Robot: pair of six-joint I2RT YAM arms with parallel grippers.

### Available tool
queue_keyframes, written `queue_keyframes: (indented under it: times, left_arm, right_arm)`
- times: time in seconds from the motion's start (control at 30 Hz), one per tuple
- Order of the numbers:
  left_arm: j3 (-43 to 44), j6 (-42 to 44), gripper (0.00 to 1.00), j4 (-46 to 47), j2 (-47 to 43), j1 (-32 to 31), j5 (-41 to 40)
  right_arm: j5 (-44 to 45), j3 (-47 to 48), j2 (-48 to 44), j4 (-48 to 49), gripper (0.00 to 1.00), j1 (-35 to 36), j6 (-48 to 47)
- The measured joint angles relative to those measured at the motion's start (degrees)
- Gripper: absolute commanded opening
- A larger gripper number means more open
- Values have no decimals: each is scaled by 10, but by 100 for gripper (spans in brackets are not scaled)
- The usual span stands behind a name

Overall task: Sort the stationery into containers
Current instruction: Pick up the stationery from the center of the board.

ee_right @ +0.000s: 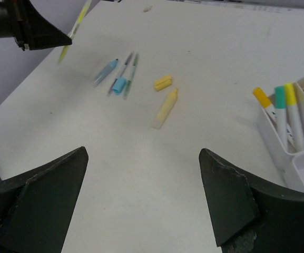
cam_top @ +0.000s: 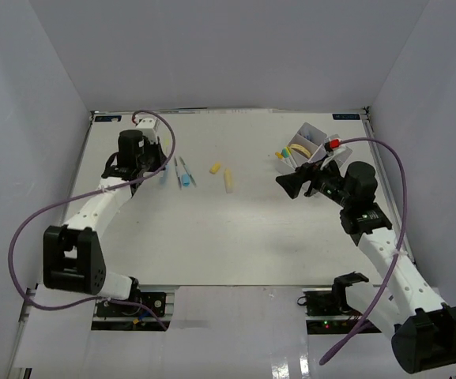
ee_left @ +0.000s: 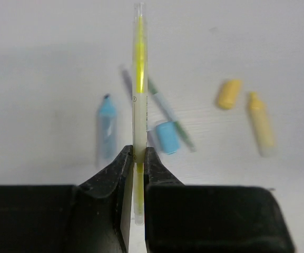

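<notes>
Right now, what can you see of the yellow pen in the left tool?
The yellow pen is thin, with a clear-looking plastic barrel, a bright yellow core along its far half and a paler near half. The left tool is shut on it, clamping it from both sides nearer one end, and a short length sticks out behind the grip. From the right wrist it looks tilted and blurred. It seems to be lifted off the table and touches nothing but the tool.

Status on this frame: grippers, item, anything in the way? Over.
Left gripper shut on yellow pen. Right gripper open, empty, near tray. Blue cap and yellow marker loose on the table between; nothing blocking.
</notes>
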Motion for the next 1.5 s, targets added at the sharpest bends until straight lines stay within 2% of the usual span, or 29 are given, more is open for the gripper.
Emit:
queue_keyframes:
  times: [0.1,0.27,0.5,0.73,0.83,0.87,0.93,0.97,1.03,1.07,1.17,1.27,1.3,1.4,1.43,1.5]
  left_arm:
    - [-30,27,9,39,-97,-73,53]
    - [-85,58,9,80,-195,-155,146]
    - [-152,78,10,120,-267,-187,221]
    - [-161,76,11,149,-275,-199,256]
    - [-161,73,11,157,-275,-200,261]
    - [-161,71,11,159,-275,-200,261]
    - [-161,66,12,162,-275,-200,262]
    - [-161,64,12,163,-275,-200,262]
    - [-161,60,13,164,-275,-200,262]
    - [-161,59,14,165,-274,-200,262]
    - [-161,55,17,168,-271,-200,261]
    - [-161,53,32,169,-263,-201,258]
    - [-161,51,45,170,-259,-201,256]
    - [-161,42,69,167,-252,-201,247]
    - [-161,35,85,167,-250,-201,240]
    - [-161,26,98,165,-243,-201,222]
  right_arm:
    - [8,37,20,-5,91,66,18]
    - [30,108,76,2,91,162,55]
    - [66,188,175,30,90,231,94]
    - [95,245,250,47,85,279,112]
    - [103,258,274,59,77,292,119]
    - [105,260,280,62,68,294,120]
    - [108,265,294,65,60,300,122]
    - [109,268,301,67,51,301,125]
    - [113,269,308,70,41,304,127]
    - [115,269,310,70,32,305,129]
    - [119,269,310,72,22,305,135]
    - [121,269,308,72,15,311,135]
    - [127,269,307,69,14,312,131]
    - [170,269,297,46,11,309,105]
    - [192,269,291,37,11,305,95]
    - [235,267,275,15,10,294,67]
